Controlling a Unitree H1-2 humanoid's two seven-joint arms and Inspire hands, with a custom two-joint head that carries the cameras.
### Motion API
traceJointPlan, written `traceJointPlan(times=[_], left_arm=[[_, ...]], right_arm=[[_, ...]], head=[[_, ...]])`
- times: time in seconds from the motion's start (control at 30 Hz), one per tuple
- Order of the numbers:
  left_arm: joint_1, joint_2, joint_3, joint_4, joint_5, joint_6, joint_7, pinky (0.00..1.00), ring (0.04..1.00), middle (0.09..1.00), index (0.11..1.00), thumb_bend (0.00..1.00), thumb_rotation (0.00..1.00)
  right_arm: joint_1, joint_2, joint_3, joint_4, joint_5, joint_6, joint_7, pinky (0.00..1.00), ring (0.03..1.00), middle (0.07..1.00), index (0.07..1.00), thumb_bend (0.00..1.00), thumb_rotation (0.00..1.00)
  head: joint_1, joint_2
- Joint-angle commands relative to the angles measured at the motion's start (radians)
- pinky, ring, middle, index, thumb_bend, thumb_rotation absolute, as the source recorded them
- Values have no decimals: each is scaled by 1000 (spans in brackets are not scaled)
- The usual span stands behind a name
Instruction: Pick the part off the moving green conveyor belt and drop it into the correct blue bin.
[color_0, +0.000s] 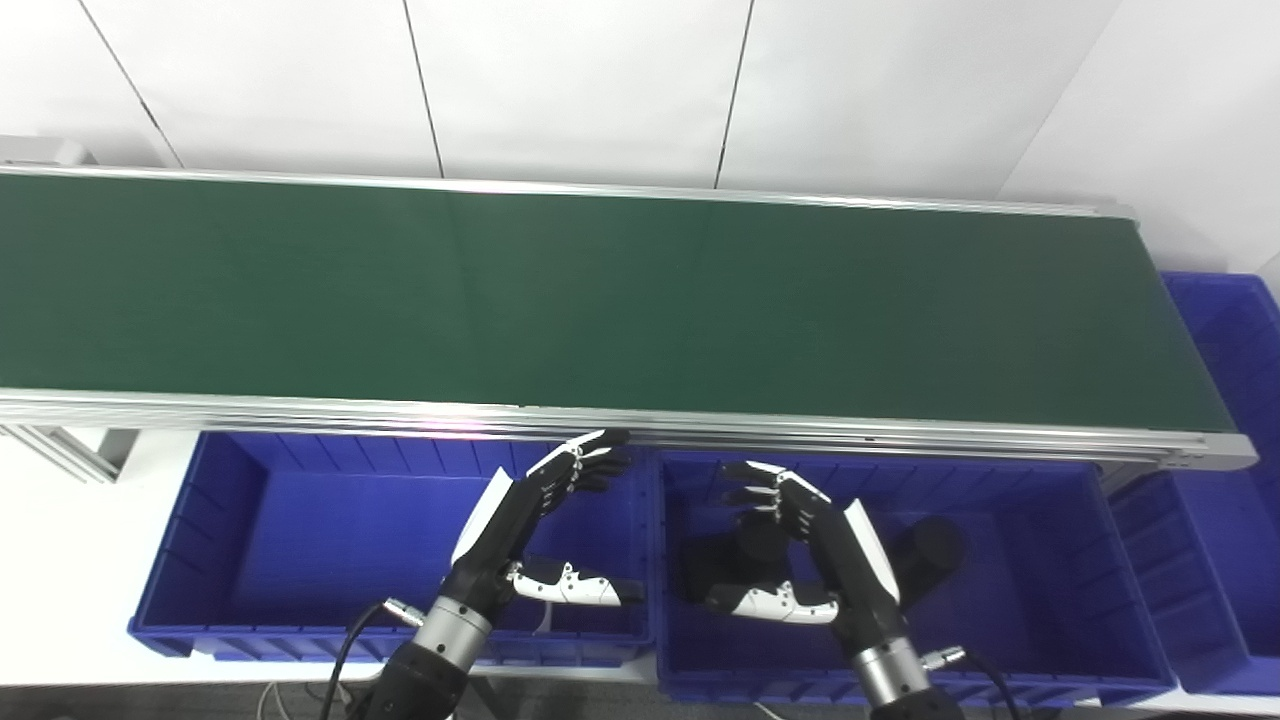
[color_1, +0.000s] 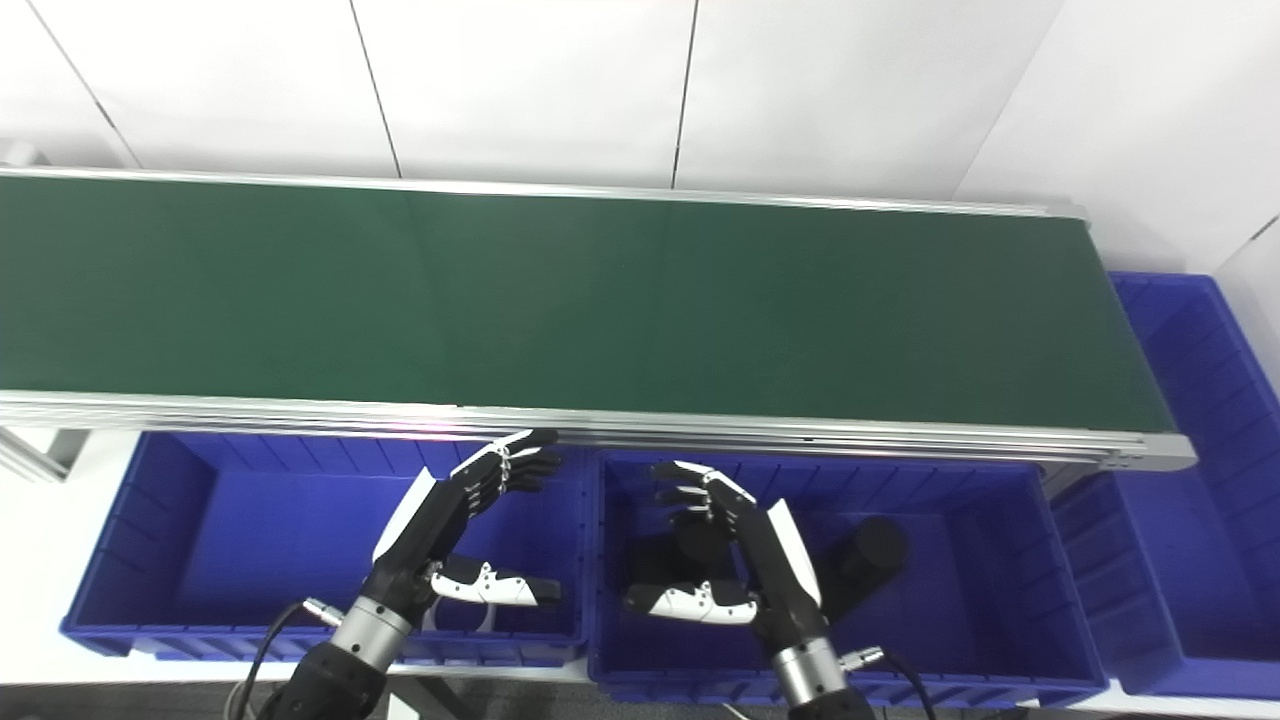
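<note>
The green conveyor belt (color_0: 600, 300) runs across the view and carries no part that I can see. My left hand (color_0: 545, 520) is open and empty above the left blue bin (color_0: 230, 600). My right hand (color_0: 800, 545) is open and empty above the middle blue bin (color_0: 1040, 640). Two dark cylindrical parts lie in the middle bin: one (color_0: 925, 555) to the right of my right hand, one (color_0: 735, 565) partly hidden behind it. Both hands hang just in front of the belt's near rail.
The belt's aluminium frame (color_0: 800, 430) runs along the near side above the bins. A third blue bin (color_0: 1230, 420) stands at the right end of the belt. A white wall rises behind the belt.
</note>
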Motion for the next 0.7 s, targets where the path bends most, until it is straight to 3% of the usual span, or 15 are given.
traceJointPlan(times=[0.0,0.4,0.57,0.67], left_arm=[[-8,3,-3,-11,-14,-32,8,754,784,787,825,921,212],[-9,17,-18,5,-29,-33,16,760,788,789,820,918,188],[-5,23,-29,19,-22,-33,29,751,779,793,820,920,183],[-3,27,-37,28,-20,-33,40,751,780,799,824,923,186]], right_arm=[[-22,9,8,-7,3,-62,-19,630,716,807,756,946,305],[-53,8,30,-2,38,-62,-27,659,740,824,776,894,219],[-56,6,40,-5,34,-62,-31,654,738,829,779,906,220],[-56,0,46,-4,18,-62,-41,651,743,833,782,913,234]], head=[[-3,-3],[-10,-20],[-4,-72],[-4,-79]])
